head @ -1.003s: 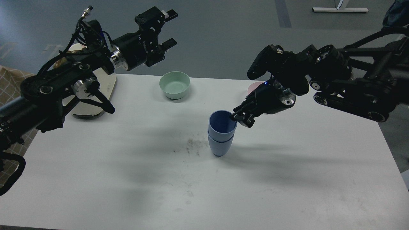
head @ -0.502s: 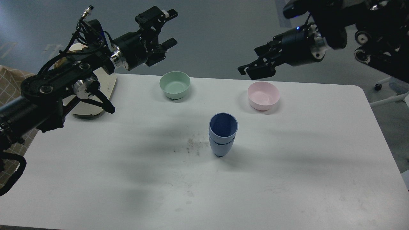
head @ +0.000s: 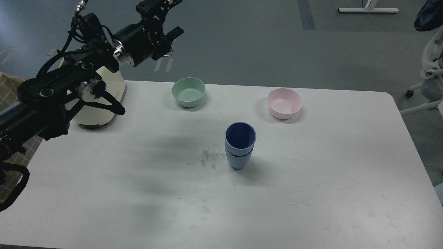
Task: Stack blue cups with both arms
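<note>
The two blue cups point(head: 239, 147) stand upright in the middle of the white table point(head: 311, 193), one nested inside the other, with the upper cup's dark inside showing. Nothing touches them. My left gripper point(head: 175, 16) is open and empty, held high beyond the table's far left edge, well apart from the cups; its upper finger is partly cut off by the top of the view. My right arm and gripper are out of view.
A green bowl point(head: 188, 91) and a pink bowl point(head: 284, 103) sit near the table's far edge. A cream toaster stands at the far left under my left arm. A dark smudge point(head: 207, 159) marks the table left of the cups.
My right gripper let go of the upper cup's rim, rose up and to the right, and left the view. My left gripper has lifted a little. The stacked cups stayed put.
</note>
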